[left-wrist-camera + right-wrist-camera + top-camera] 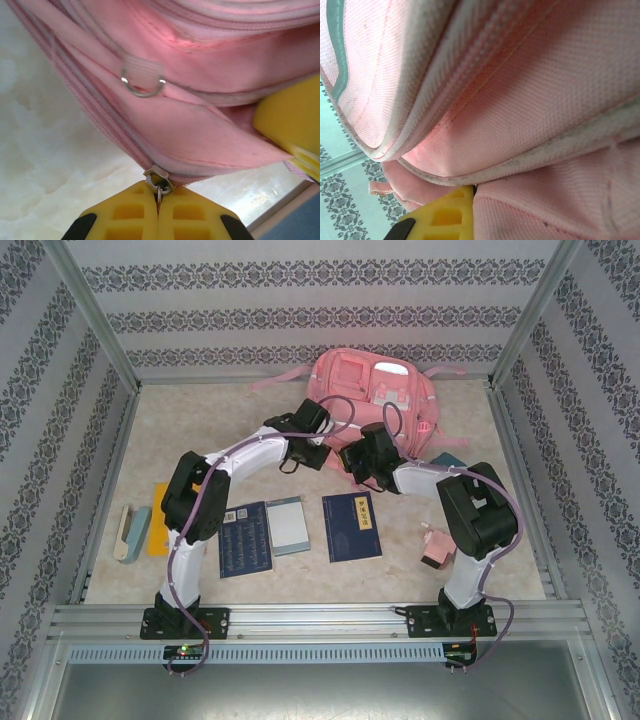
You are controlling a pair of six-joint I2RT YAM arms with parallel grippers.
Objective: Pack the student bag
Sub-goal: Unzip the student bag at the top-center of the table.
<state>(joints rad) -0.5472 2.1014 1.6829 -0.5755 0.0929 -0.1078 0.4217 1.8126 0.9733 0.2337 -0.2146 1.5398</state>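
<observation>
Left gripper [159,201] is clamped on the zipper pull [159,184] of the student bag [385,390]. Beside it, the right gripper [471,194], jaws together, seemingly pinches the pink fabric. Bag lies at the table's [400,570] far centre.

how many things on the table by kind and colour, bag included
pink backpack: 1
dark blue books: 2
pale teal notebook: 1
orange flat book: 1
pale long case: 1
small pink item: 1
teal item, partly hidden: 1
total: 8
</observation>
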